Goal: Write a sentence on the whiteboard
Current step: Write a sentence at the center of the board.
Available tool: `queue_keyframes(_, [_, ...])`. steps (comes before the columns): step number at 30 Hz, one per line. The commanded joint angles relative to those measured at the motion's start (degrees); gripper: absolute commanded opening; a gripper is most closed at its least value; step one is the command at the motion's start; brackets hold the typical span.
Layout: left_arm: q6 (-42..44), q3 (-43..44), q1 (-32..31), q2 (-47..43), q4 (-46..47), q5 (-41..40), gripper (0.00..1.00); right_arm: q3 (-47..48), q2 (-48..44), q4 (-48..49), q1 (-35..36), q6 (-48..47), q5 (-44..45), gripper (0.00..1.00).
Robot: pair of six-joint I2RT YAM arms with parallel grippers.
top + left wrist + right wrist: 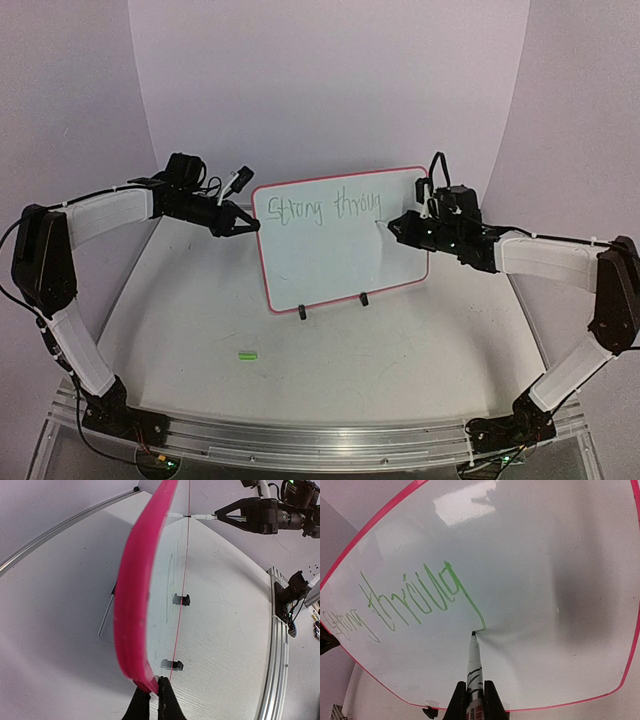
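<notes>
I see the whiteboard (340, 250) standing upright in the middle of the table (420, 350) on two clip feet (302, 312) (green writing reads "Strong throug"). My left gripper (250, 222) is clamped on its left frame edge. The right gripper (393, 227) pinches a marker (474, 665), tip touching the board.

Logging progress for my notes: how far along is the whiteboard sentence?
Done: "Strong throug" is written on the whiteboard. In hand: the left gripper clamps the board's frame edge while the right gripper holds the marker, tip on the g's tail. Left: probably finishing that word, plus any remaining words.
</notes>
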Motion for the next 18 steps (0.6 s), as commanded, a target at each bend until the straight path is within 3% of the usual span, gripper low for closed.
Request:
queue_keyframes(1, [4.73, -0.38, -1.13, 0.03, -5.24, -4.12, 0.0, 2.64, -2.41, 1.24, -0.08, 0.74, -1.15, 0.0])
queue_keyframes(11, [4.73, -0.47, -1.13, -0.05, -5.23, -4.09, 0.0, 3.51, -9.12, 1.2, -0.41, 0.04, 2.3, 0.0])
queue_keyframes(18, [4.65, -0.47, -1.13, -0.2, -5.21, -3.95, 0.0, 2.42, -9.92, 0.32, -3.44, -0.72, -1.58, 0.0])
